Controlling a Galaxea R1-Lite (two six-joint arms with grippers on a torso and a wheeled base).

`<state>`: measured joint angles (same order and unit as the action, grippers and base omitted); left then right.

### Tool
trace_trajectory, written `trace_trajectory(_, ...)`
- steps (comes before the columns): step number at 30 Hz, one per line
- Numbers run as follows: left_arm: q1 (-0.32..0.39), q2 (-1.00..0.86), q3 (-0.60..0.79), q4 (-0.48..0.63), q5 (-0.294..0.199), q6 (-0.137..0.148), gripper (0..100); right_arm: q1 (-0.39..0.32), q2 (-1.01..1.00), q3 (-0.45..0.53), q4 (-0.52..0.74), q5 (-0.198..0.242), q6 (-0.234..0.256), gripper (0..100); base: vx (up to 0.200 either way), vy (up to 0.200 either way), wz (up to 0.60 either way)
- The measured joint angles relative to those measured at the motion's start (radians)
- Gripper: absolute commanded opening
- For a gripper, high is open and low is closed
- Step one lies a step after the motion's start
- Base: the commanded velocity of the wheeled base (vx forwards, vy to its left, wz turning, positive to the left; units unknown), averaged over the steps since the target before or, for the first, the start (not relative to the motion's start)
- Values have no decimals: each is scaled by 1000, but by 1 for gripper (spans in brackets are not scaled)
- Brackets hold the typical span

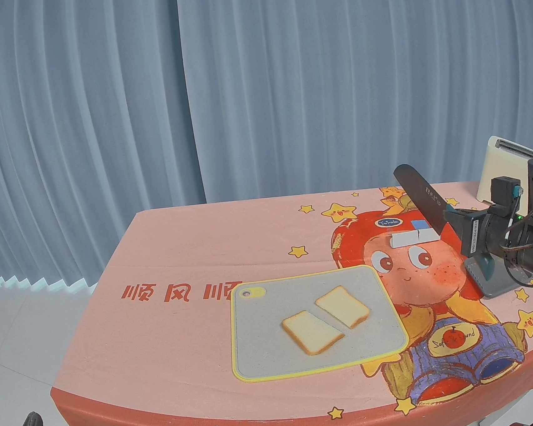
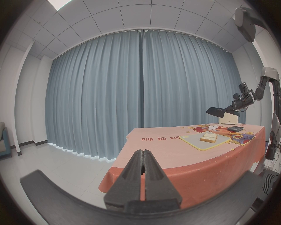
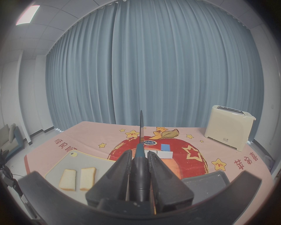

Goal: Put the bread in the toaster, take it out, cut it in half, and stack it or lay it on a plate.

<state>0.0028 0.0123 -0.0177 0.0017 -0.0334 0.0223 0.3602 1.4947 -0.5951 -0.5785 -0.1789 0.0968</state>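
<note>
The right gripper (image 3: 140,159) is matte black, its two fingers (image 3: 115,178) wedge-shaped blocks that narrow toward the tips, with a broad curved black bar behind them. Just behind it sits a small black box (image 1: 504,190) with a teal cap (image 1: 517,191), thin black cables (image 1: 513,275) loop beneath, and farther back the arm links (image 2: 270,73) are pale grey. The left gripper (image 2: 142,153) has the same black wedge build.

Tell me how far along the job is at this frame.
Done: the cut looks finished, with two bread halves lying side by side on the cutting board. In hand: the right gripper holds the knife raised off to the board's side. Left: setting the knife down and plating the halves.
</note>
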Motion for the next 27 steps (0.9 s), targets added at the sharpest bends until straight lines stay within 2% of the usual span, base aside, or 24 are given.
trace_trajectory(27, 0, 2, 0, 0, 0, -1, 0, -82, 125, -27, 0, 10, 3, 0, 0, 0, 0)
